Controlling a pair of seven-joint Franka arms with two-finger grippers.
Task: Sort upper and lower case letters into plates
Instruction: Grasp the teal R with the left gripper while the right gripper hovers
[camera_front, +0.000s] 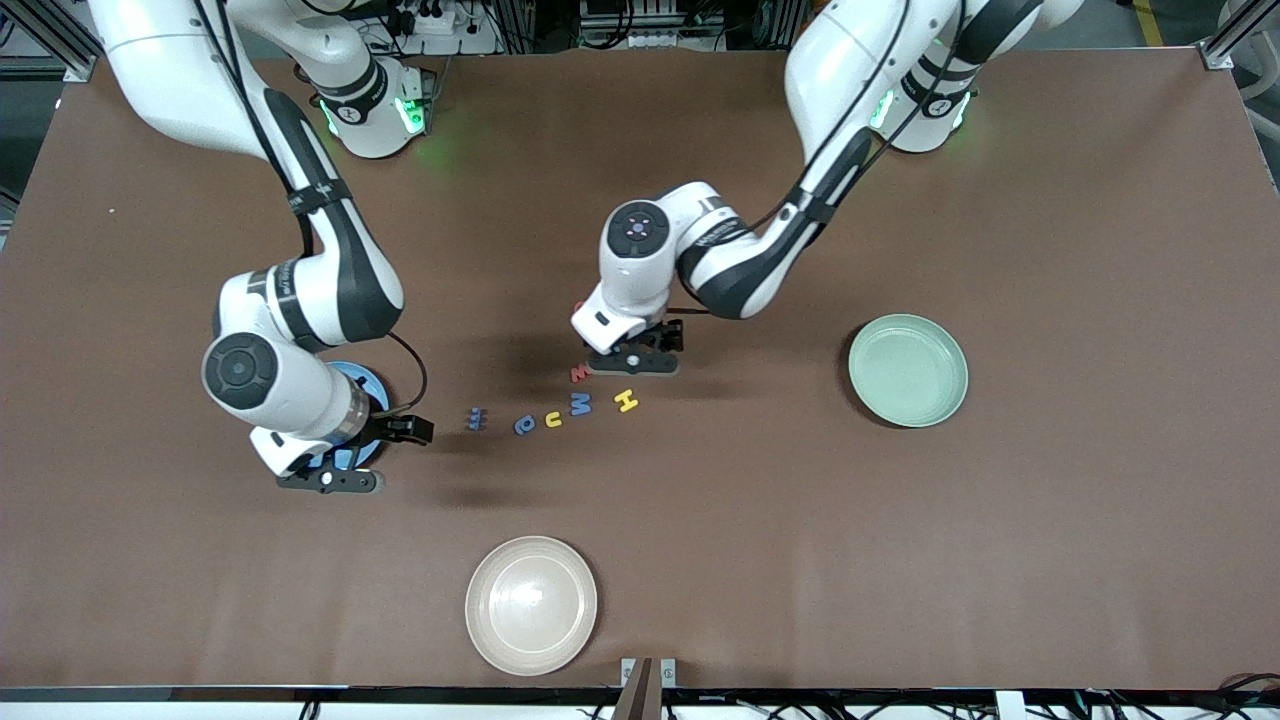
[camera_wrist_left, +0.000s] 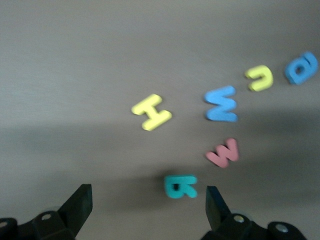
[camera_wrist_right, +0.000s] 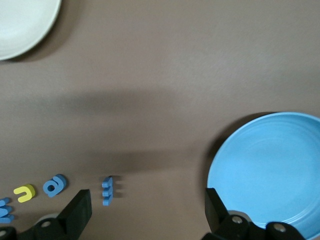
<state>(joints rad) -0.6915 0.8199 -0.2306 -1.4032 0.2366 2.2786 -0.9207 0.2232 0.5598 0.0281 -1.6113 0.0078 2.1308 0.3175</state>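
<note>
The cream plate (camera_front: 531, 604) lies unused; left gripper (camera_wrist_left: 145, 202), jaws apart, hovers over the teal letter (camera_wrist_left: 180, 186) to grasp it; right gripper (camera_wrist_right: 145, 205), jaws apart, moves by the blue plate (camera_wrist_right: 270, 170).

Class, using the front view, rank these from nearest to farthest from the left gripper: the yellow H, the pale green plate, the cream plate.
1. Yellow H: just nearer the front camera than the open left gripper, which hovers over the letters.
2. Pale green plate: toward the left arm's end of the table.
3. Cream plate: at the table edge nearest the front camera.
</note>
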